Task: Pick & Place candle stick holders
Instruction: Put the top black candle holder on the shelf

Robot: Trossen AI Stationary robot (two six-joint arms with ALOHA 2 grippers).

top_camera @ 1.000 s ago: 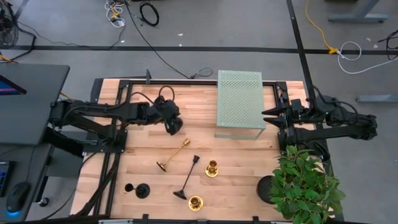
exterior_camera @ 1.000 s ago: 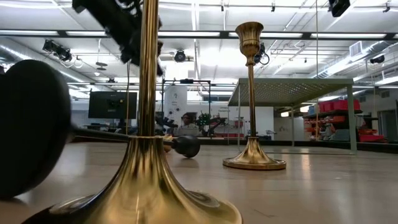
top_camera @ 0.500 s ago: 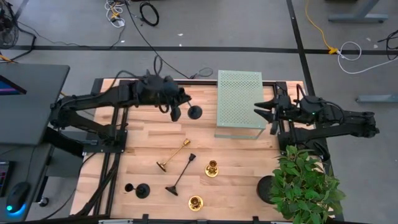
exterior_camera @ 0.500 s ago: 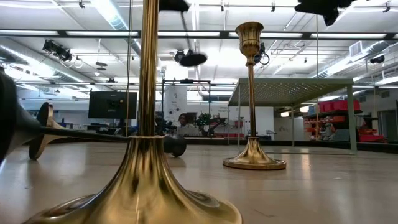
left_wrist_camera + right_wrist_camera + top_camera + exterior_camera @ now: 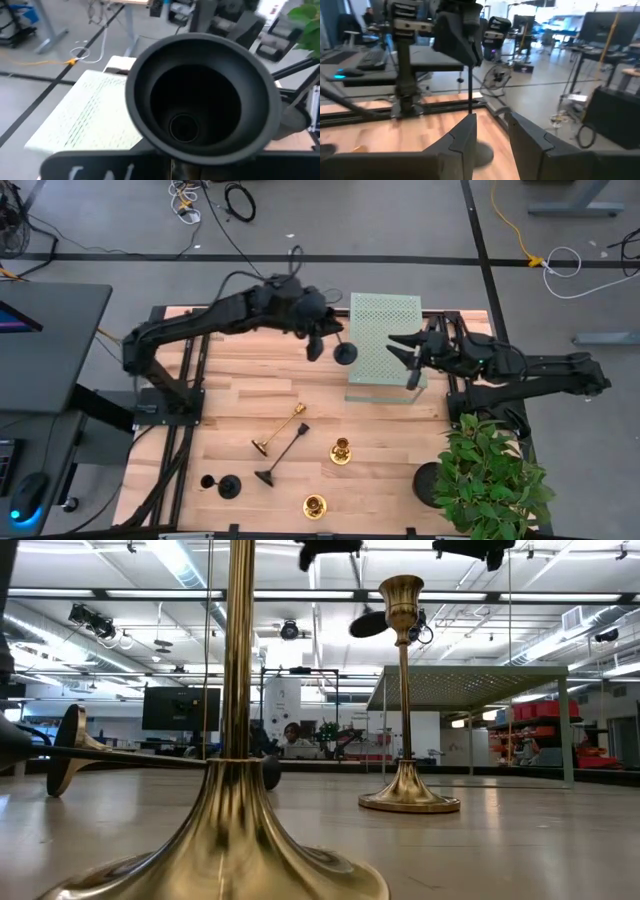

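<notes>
In the low view the near gold candlestick is cut off at the top edge, so its cup is out of sight, and its base runs off the bottom edge. Both arms show there only as dark scraps at the top. In the left wrist view the black candlestick fills the picture and hides part of the left tool; only a short piece of its stem can be seen. The plant covers a corner of the counter.

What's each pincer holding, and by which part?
Left pincer: black candlestick, gripped by its stem, base toward the green stand. Right pincer: open, nothing held.
</notes>
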